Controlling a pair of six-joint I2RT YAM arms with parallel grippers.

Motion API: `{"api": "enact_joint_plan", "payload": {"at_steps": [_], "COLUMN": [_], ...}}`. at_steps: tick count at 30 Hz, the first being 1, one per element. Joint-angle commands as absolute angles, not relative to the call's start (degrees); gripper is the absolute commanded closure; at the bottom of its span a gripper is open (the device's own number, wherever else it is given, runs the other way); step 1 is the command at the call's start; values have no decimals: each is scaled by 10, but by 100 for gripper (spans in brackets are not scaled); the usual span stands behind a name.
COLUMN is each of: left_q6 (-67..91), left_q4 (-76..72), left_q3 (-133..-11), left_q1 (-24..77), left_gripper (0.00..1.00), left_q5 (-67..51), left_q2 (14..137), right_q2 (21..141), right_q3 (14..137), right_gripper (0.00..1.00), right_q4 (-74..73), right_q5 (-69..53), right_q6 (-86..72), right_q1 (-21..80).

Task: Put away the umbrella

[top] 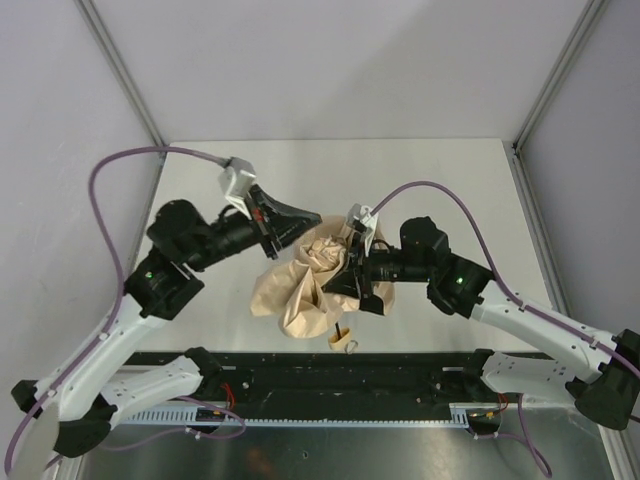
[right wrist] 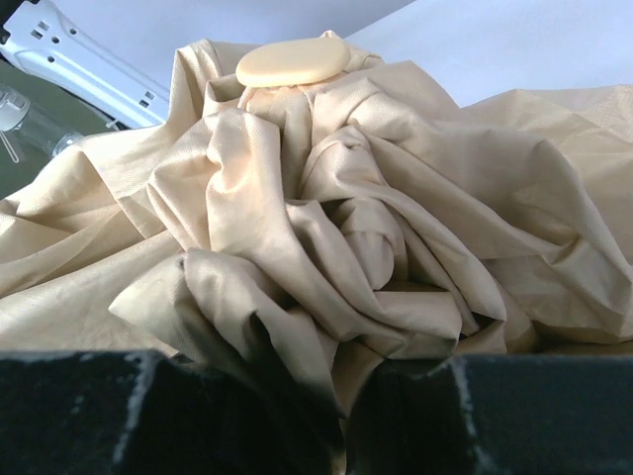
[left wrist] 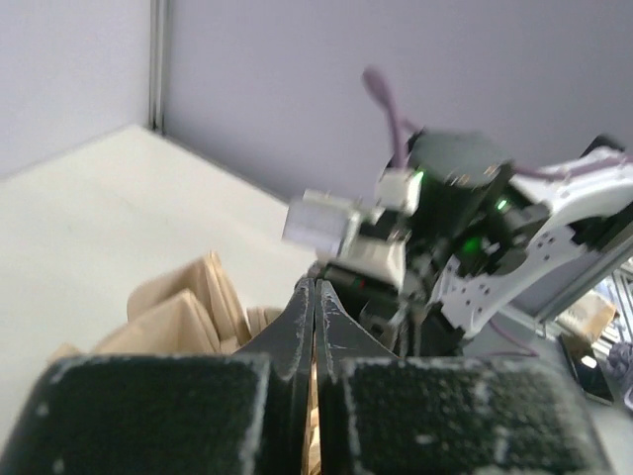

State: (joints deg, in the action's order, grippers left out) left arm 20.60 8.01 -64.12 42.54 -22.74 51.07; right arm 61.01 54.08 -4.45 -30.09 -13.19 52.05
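at mid pale worktop [top: 430, 180], crumpled beige fabric umbrella [top: 295, 290], small wooden handle [top: 343, 343] at near edge; right tool [top: 347, 268] clamped on its folds, left tool [top: 312, 217] closed beside it

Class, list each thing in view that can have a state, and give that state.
umbrella: collapsed, fabric loose and crumpled, not rolled up.
left gripper: shut, at the edge of the fabric.
right gripper: shut on a fold of the umbrella.
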Motion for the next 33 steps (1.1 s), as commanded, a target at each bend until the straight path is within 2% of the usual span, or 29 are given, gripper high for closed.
{"api": "enact_joint_plan", "payload": {"at_steps": [1,5,9,11,16,20,21,22,23,26,28,33], "left_q6": [219,237,337,349,285,267,269,273,283,329,356,365], "left_q4": [94,83,-63,-94,-25,42,54,63,67,72,73,72], "left_q3": [-703,-664,-493,-453,-498,-558,-571,-581,-585,-579,-567,-539], "left_q1": [410,407,423,440,446,396,382,369,358,331,324,322], "left_gripper": [100,100,100,100,100,98,91,78,59,14,4,1], "left_q5": [-236,-235,-273,-278,-239,-239,-242,-245,-247,-256,-262,-292], "left_q2": [500,499,492,504,493,471,468,466,463,455,450,444], "right_q2": [602,599,596,599,602,592,589,586,583,579,577,577], "right_q3": [571,571,571,571,571,570,570,568,566,565,565,565], "right_gripper": [100,100,100,100,100,100,100,100,100,100,100,100], "right_q4": [17,35,59,64,38,13,8,5,4,3,5,17], "right_q5": [-294,-296,-309,-313,-314,-307,-305,-303,-301,-300,-302,-334], "right_q6": [-122,-132,-148,-150,-141,-130,-128,-128,-127,-126,-126,-132], "right_q1": [531,530,525,524,507,503,501,499,496,487,482,466]}}
